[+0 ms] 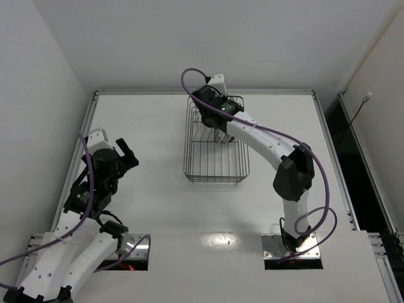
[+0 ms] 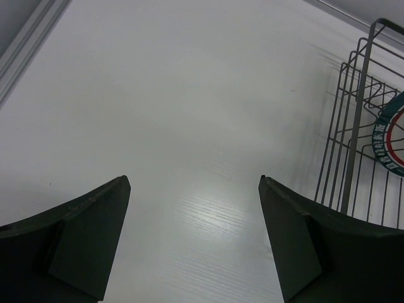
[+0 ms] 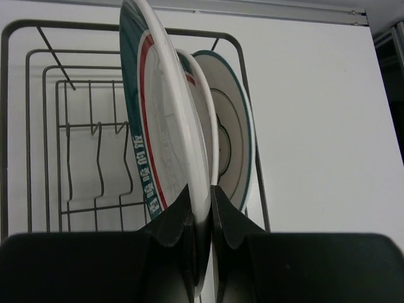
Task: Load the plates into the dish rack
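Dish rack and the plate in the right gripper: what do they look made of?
Dish rack: thin dark wire, likely coated or painted metal, matte. Plate in the right gripper: glossy white with printed teal and red bands, probably glazed ceramic, possibly melamine.

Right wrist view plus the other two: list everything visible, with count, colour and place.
front plate: one, white with teal-and-red rim band, upright in the rack
second plate: one, white with teal-and-red rim, upright beside it
third plate: one, white with teal edge, upright beyond those
dish rack: one, dark wire, far middle of the table
table: one, white, under everything
cables: two, purple, one along each arm
left claw: one, black, open, over bare table left of the rack
right claw: one, black, shut on the front plate's rim
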`<state>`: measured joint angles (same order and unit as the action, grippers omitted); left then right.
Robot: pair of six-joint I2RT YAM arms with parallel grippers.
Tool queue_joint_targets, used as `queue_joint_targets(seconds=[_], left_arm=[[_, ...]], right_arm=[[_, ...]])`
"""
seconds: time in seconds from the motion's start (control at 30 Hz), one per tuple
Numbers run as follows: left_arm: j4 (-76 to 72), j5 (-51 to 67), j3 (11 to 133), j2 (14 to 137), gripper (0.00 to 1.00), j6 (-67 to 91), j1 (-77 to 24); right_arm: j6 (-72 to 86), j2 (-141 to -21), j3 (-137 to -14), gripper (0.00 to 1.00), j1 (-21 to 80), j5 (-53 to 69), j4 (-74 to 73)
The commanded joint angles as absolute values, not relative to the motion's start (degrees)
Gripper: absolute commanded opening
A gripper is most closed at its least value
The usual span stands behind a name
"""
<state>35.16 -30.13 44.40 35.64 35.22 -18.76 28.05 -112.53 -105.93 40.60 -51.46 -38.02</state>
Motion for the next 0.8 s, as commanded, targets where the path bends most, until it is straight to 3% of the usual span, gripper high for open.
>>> queue_joint_targets(seconds=[0.0,0.27,0.37,0.5,0.67,0.77], left_arm=[[34.1,-31.4,44.5,35.9,0.81,34.9,-18.5],[34.1,-31.9,44.5,35.9,0.81,35.4,-18.5],[34.6,-31.9,44.5,35.9,0.81,35.4,-18.5],[34.6,-31.9,44.5,35.9,0.82,35.4,-18.5],[34.6,-32.4,44.5,36.4,0.82,35.4,-18.5],[34.6,-32.4,44.5,36.9,0.82,35.4,-18.5]], right_arm=[[28.3,-115.2,-110.6,0.0,40.4,-53.8,-37.7],[33.1,-122.9,-116.9,0.0,40.4,-49.4,-43.8],[34.7,-122.9,-116.9,0.05,39.9,-46.7,-45.1],[34.7,-119.9,-116.9,0.24,38.8,-41.7,-45.6],[33.4,-117.5,-124.8,0.3,37.4,-35.9,-53.7],[31.9,-110.7,-122.9,0.38,36.9,-32.6,-54.5]])
